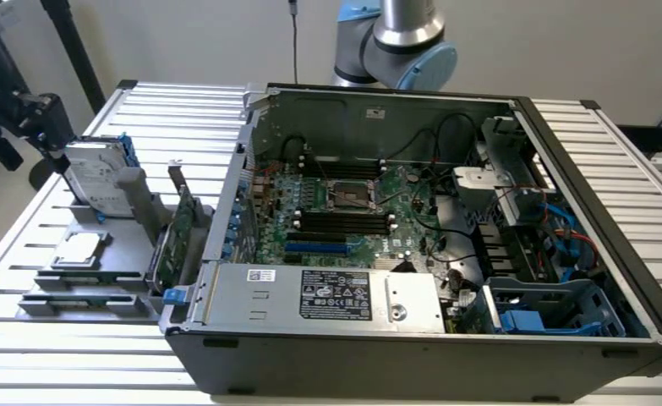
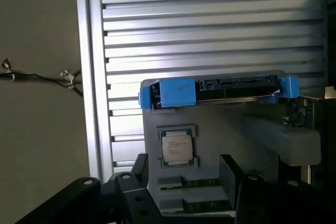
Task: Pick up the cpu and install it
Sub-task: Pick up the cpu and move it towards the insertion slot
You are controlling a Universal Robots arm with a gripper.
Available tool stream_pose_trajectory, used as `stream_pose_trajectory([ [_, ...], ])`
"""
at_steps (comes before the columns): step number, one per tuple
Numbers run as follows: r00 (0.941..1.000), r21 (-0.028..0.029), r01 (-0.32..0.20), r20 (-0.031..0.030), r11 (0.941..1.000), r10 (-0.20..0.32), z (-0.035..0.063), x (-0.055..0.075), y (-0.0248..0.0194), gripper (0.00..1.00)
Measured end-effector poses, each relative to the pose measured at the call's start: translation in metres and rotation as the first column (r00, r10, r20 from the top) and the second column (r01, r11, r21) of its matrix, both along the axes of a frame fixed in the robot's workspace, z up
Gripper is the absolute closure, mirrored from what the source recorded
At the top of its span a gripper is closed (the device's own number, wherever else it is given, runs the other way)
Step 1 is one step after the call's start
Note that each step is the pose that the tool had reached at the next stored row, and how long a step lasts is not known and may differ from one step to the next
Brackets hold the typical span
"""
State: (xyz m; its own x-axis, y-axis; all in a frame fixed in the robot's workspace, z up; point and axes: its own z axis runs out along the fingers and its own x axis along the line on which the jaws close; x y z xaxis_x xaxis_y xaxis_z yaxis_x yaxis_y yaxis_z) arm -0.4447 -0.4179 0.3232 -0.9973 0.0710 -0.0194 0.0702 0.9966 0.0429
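from the wrist camera i see the gripper [image 2: 184,174] closest to me, its two black fingers [image 2: 139,167] spread wide with nothing between them, so the tool is released and carries nothing. past the fingers, well below them, the cpu [image 2: 177,148] lies flat with its dull silver plate facing up, seated in a square recess of the grey holder [image 2: 220,129]. it sits between the lines of the two fingers and touches neither. just beside the cpu, on the nearer part of the holder, i can make out green memory sticks [image 2: 195,183] lying in slots. beyond the cpu the hard drive [image 2: 231,88] stands on edge in the holder, blue rails at both ends. a green expansion card [image 2: 300,113] stands next to it at one end. behind all of that runs the slatted table [image 2: 210,24], and off its edge a thin cable [image 2: 42,77] lies on the floor

in the exterior view the holder with the cpu is at the exterior view's left, beside the open computer case [image 1: 421,359]. inside the case, nearest the camera, is a silver box with a black label [image 1: 333,296]. further in lies the green motherboard [image 1: 308,222], with the square socket [image 1: 351,196] near its middle, well apart from the cpu. at the far edge of the table, behind the case, the arm [image 1: 404,34] rises out of the picture
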Motion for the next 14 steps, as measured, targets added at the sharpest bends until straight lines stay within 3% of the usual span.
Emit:
stream_pose_trajectory([
  [7,1.0,0.0,0.0,0.0,1.0,0.0,-0.0128,0.0,-0.0119,0.35],
  [14,1.0,-0.0001,0.0,0.0,1.0,0.0,-0.0255,0.0,-0.0134,0.35],
])
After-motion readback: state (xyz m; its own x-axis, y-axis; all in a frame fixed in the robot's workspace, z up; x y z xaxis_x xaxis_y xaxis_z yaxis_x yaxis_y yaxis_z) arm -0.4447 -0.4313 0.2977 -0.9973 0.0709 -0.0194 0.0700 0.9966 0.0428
